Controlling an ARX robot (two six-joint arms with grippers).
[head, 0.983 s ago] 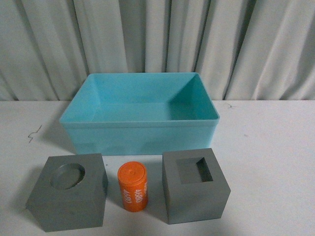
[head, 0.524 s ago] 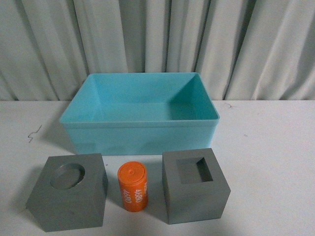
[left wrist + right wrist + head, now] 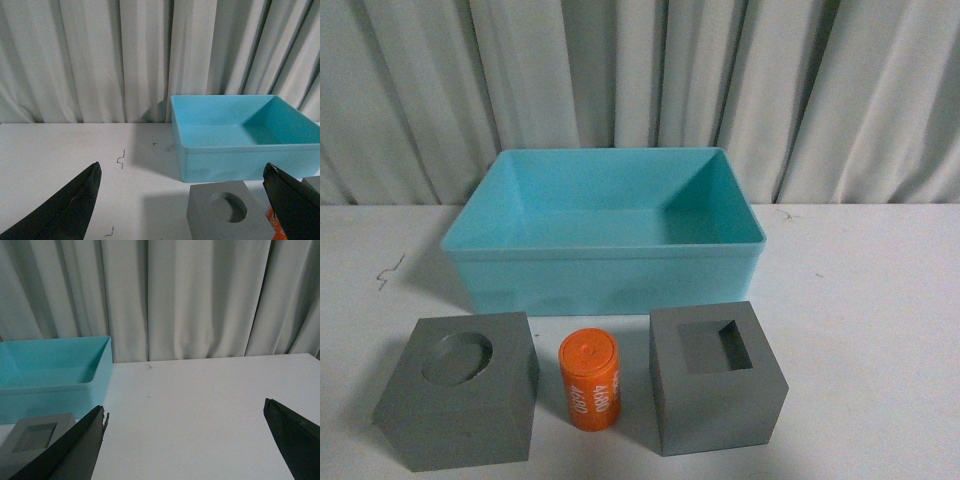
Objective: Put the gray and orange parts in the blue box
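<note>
On the white table, a gray cube with a round recess [image 3: 460, 400] sits front left and a gray cube with a square hole [image 3: 717, 378] front right. Between them lies an orange cylinder [image 3: 590, 378] with white numbers. Behind them stands the blue box [image 3: 605, 270], nothing inside it. Neither arm appears in the front view. The left gripper [image 3: 182, 200] is open above the table, the round-recess cube [image 3: 227, 217] ahead of and below its black fingers [image 3: 65, 210]. Also open, the right gripper [image 3: 185, 435] hangs over bare table, and the square-hole cube [image 3: 35, 440] sits beside its finger.
Gray pleated curtains [image 3: 640, 90] close off the back of the table. Small dark scuff marks [image 3: 388, 270] dot the white tabletop left of the box. Bare white table [image 3: 870, 330] stretches to the right of the cubes.
</note>
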